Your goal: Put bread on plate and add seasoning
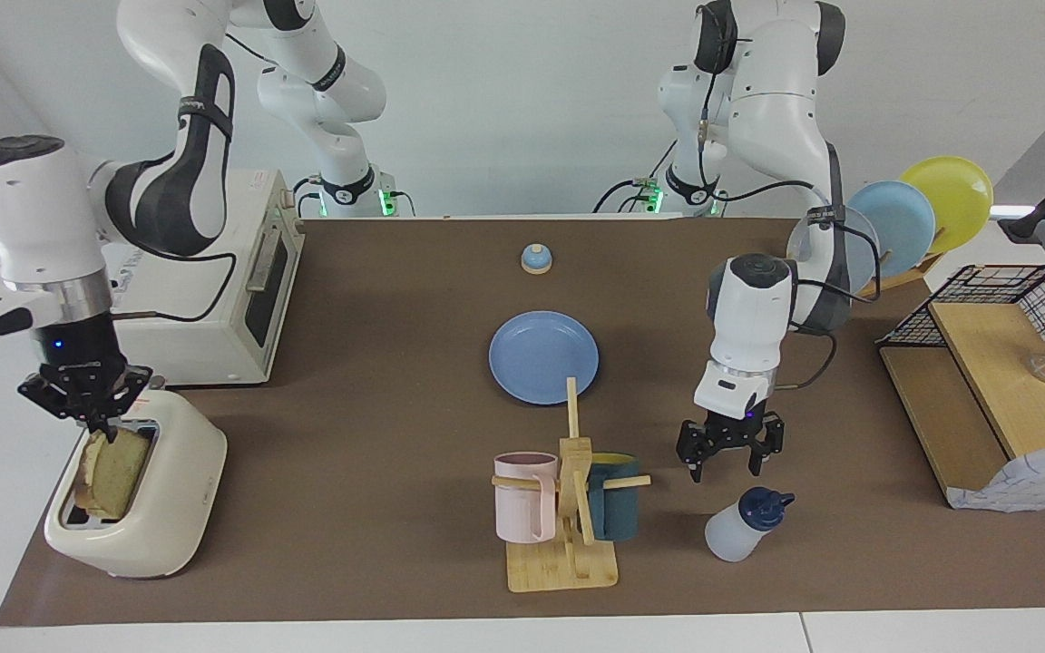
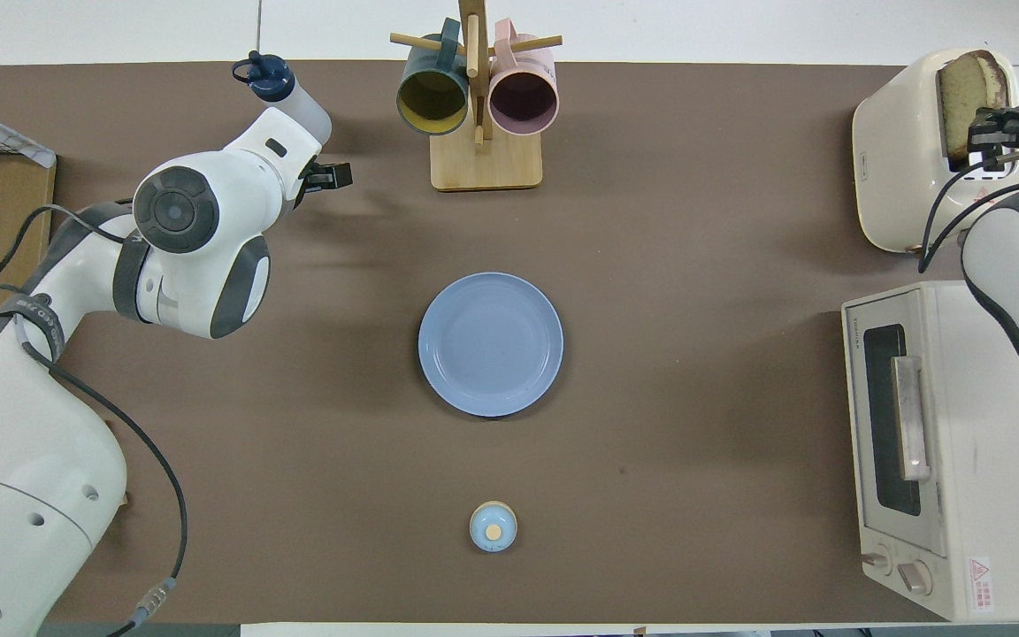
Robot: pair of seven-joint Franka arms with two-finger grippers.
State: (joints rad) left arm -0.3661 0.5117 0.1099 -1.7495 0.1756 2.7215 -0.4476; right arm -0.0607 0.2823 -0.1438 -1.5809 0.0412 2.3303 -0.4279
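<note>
The bread (image 1: pixel 114 472) stands tilted in the slot of a cream toaster (image 1: pixel 169 517) at the right arm's end of the table; it also shows in the overhead view (image 2: pixel 968 88). My right gripper (image 1: pixel 92 428) is over the toaster, shut on the slice's top edge. The blue plate (image 1: pixel 543 356) lies bare mid-table, also seen in the overhead view (image 2: pixel 490 343). The seasoning bottle (image 1: pixel 745 526) with its navy cap stands toward the left arm's end, also in the overhead view (image 2: pixel 284 93). My left gripper (image 1: pixel 729 458) hangs open over the mat just beside the bottle, not touching it.
A wooden mug rack (image 1: pixel 568 544) with a pink and a dark teal mug stands farther from the robots than the plate. A blue-domed bell (image 1: pixel 536 259) sits nearer to them. A toaster oven (image 1: pixel 241 281) is beside the toaster. Spare plates (image 1: pixel 903 218) and a wire shelf (image 1: pixel 994 363) stand at the left arm's end.
</note>
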